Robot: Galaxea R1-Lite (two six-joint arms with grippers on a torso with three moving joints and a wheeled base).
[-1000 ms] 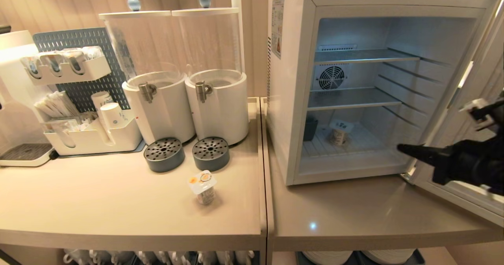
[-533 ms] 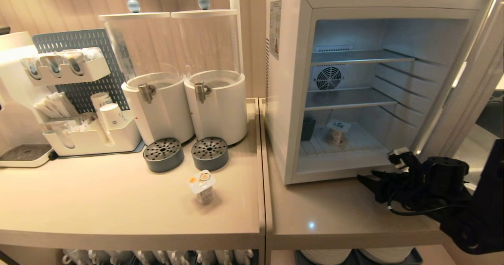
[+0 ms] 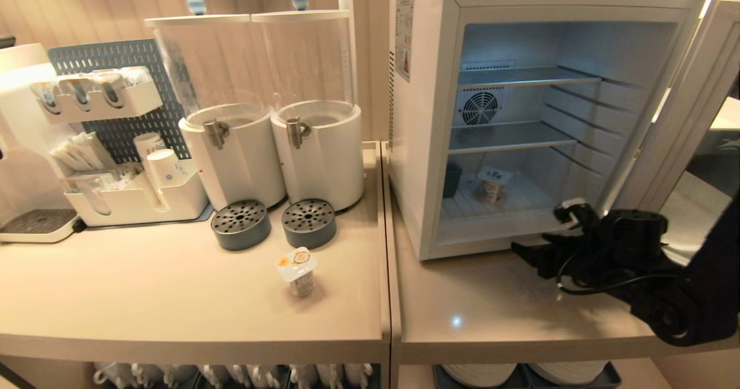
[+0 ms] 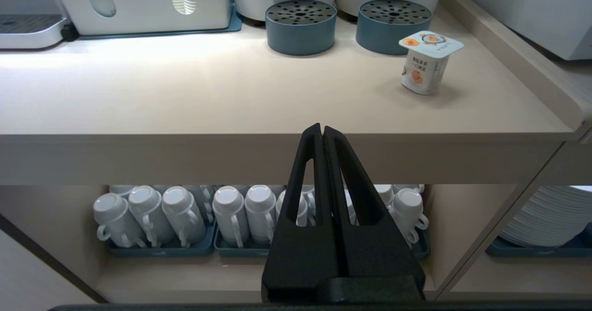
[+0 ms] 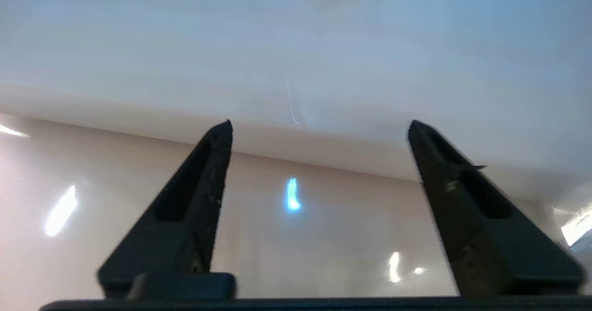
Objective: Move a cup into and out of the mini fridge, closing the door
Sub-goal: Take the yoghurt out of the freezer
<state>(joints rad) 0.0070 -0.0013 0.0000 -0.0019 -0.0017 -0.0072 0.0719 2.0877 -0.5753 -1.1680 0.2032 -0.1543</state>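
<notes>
The white mini fridge (image 3: pixel 422 117) stands open on the right counter, its door (image 3: pixel 688 100) swung out to the right. One sealed cup (image 3: pixel 490 188) sits on the fridge floor. A second cup (image 3: pixel 297 271) with an orange-printed lid stands on the left counter, and the left wrist view shows it too (image 4: pixel 428 66). My right gripper (image 3: pixel 529 247) hovers low over the counter just in front of the fridge's bottom sill, open and empty (image 5: pixel 319 124). My left gripper (image 4: pixel 322 128) is shut on nothing, parked below the counter's front edge.
Two drink dispensers (image 3: pixel 231 111) (image 3: pixel 315 106) with grey drip trays (image 3: pixel 241 225) (image 3: pixel 309 222) stand behind the counter cup. An organiser with paper cups (image 3: pixel 133 198) is at the left. A dark tub (image 3: pixel 452 180) sits inside the fridge. Mugs (image 4: pixel 185 214) and plates (image 4: pixel 545 218) fill the lower shelf.
My right gripper has come away from beside the door, dropped to the counter and moved left to the fridge's front sill. Its jaws have opened. The left arm has not moved.
</notes>
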